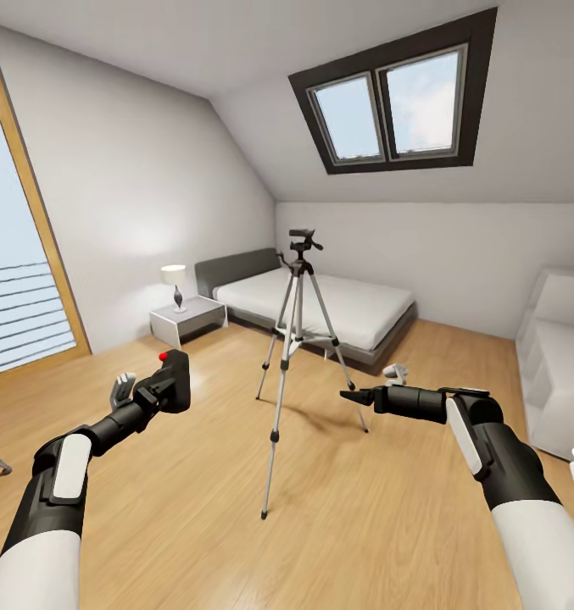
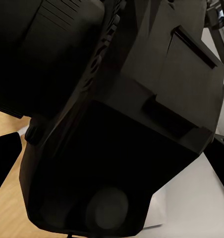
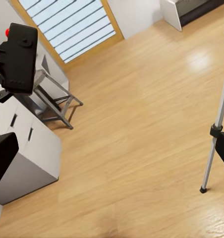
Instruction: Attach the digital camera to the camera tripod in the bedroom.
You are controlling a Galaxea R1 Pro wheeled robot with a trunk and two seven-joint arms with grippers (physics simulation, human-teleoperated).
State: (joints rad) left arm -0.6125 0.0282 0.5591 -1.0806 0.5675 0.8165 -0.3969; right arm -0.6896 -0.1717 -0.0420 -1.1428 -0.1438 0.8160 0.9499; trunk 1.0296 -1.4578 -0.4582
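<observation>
Boxy matte-black digital camera [image 1: 173, 380] held before the camera tripod [image 1: 297, 339].

Left fingers [image 1: 155, 391] are clamped on it at eight o'clock; right fingers [image 1: 352, 396] are wide apart, empty, at four. Slim silver legs stand on glossy wood floor [image 1: 337, 525].

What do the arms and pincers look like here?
Both arms have white upper sleeves, black forearms with a white oblong panel, and slim black wrists. The left pincer is black with a grey finger beside it; the right pincer tapers to black pointed fingers. No cables or markings visible.
</observation>
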